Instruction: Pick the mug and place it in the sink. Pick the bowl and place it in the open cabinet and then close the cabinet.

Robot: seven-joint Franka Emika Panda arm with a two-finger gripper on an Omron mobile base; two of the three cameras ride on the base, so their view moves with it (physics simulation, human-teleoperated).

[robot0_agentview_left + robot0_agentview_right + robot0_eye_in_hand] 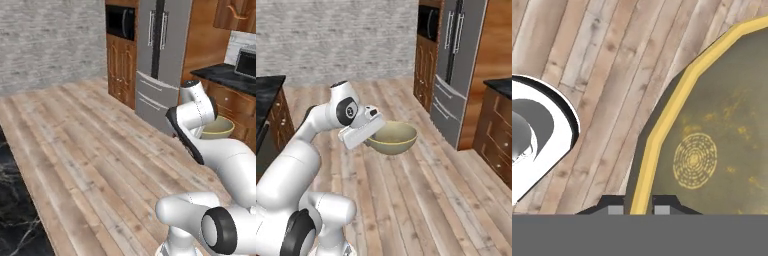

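**Bowl gripped by its rim, carried above the plank floor**

The wide round olive-beige bowl with a lighter yellow-cream rim [712, 145] fills the right half of the hand view. Its rim runs down to the bottom centre of the frame and passes between the two dark fingers [615, 207], one on each side of the edge. The fingers are clenched on that rim, grasping the bowl.

In the right base view the bowl [393, 137] hangs at the centre of the frame, upright and mouth up, clear of the pale wooden plank floor [421, 200], with the white hand and its gripper [372, 131] touching its left edge. The left base view shows only a slice of the bowl [219, 127] at centre right, behind the white arm.

The left base view also shows a black surface [222, 75] with a grey appliance on it at upper right, and a steel refrigerator [160, 55] at top centre. The hand view shows a ringed pattern inside the bowl.
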